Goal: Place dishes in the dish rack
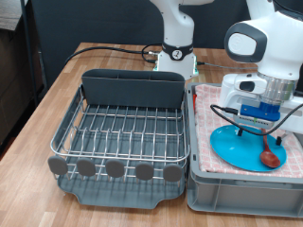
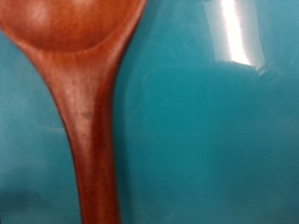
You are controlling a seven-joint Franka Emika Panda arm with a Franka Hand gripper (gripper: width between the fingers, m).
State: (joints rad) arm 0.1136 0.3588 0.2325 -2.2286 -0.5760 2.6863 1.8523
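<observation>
The silver wire dish rack (image 1: 123, 128) on its dark grey tray stands at the exterior view's left, with nothing on it. The light-blue plate (image 1: 237, 147) lies in the grey bin (image 1: 241, 194) at the right. The reddish-brown wooden spoon (image 1: 271, 154) rests on the plate with its handle rising towards my gripper (image 1: 260, 121), which hangs low right over it. In the wrist view the spoon (image 2: 89, 103) fills the frame very close, over the plate (image 2: 215, 131). No fingers show there. The white cup is out of view.
The bin is lined with pink checked cloth (image 1: 210, 99). The rack has a grey caddy (image 1: 133, 87) at the back and round grey discs (image 1: 115, 168) in front. The robot base (image 1: 176, 52) stands behind, with cables on the wooden table (image 1: 71, 80).
</observation>
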